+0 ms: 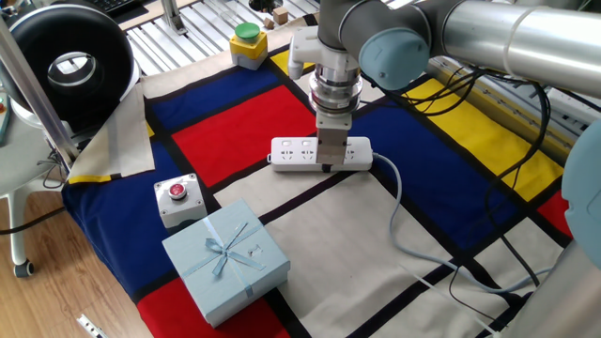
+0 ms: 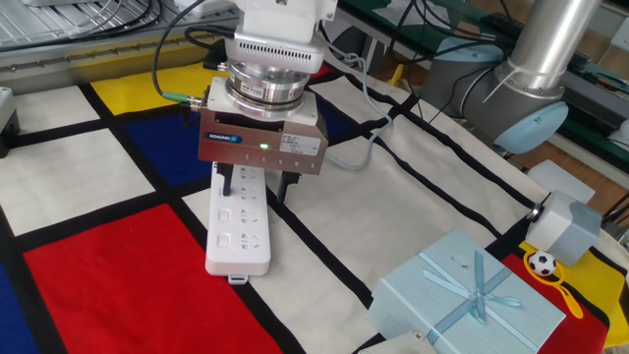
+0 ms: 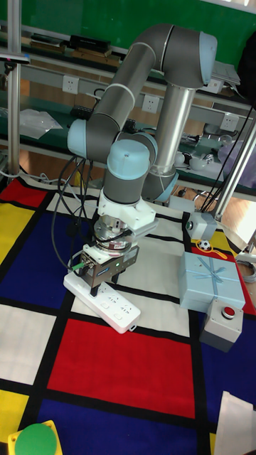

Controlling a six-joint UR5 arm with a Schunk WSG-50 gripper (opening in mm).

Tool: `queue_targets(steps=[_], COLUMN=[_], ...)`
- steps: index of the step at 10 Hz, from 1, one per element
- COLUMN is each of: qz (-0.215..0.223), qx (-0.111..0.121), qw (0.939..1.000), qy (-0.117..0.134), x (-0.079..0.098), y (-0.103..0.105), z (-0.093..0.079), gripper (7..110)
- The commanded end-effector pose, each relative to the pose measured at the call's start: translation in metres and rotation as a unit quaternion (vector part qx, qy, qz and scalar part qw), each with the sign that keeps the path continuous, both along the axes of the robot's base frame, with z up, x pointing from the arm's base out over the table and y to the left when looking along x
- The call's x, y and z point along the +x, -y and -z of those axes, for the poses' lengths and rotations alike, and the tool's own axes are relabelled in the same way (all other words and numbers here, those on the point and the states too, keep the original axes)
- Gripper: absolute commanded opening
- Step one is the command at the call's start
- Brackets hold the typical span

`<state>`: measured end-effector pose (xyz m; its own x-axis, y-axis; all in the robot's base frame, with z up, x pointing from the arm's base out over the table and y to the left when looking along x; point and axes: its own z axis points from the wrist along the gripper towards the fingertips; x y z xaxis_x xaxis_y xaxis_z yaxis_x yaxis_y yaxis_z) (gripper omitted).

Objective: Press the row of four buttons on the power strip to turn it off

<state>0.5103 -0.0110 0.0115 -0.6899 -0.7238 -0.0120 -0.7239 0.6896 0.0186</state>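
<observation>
One fixed view: one power strip [image 1: 305,154] lies flat on the checked cloth of the tabletop [image 1: 225,131], its pale cable [image 1: 399,211] running off the right end. My jaws [image 1: 329,165] stand upright on its right half. Also counted: one grey box with red button [image 1: 177,198], one yellow box with green button [image 1: 248,44], one blue gift box [image 1: 225,258].

The other fixed view: two dark fingers [image 2: 225,182] hang from my jaws [image 2: 255,189], a wide gap between them, both down at the strip [image 2: 239,228]. They grip nothing. Two of the four buttons can be made out here.

Tall fixed view: jaws [image 3: 105,285] low over the strip [image 3: 114,306]; contact cannot be judged.
</observation>
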Motion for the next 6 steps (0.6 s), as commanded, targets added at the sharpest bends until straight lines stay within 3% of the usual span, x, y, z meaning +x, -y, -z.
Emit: queue_targets(steps=[1, 6], qz=[0.004, 0.0], qx=[0.007, 0.006], qw=[1.0, 1.0], qy=[0.001, -0.001], x=[0.0007, -0.0006], y=[-0.0026, 0.0006], z=[-0.0023, -0.0114], gripper=[66, 66])
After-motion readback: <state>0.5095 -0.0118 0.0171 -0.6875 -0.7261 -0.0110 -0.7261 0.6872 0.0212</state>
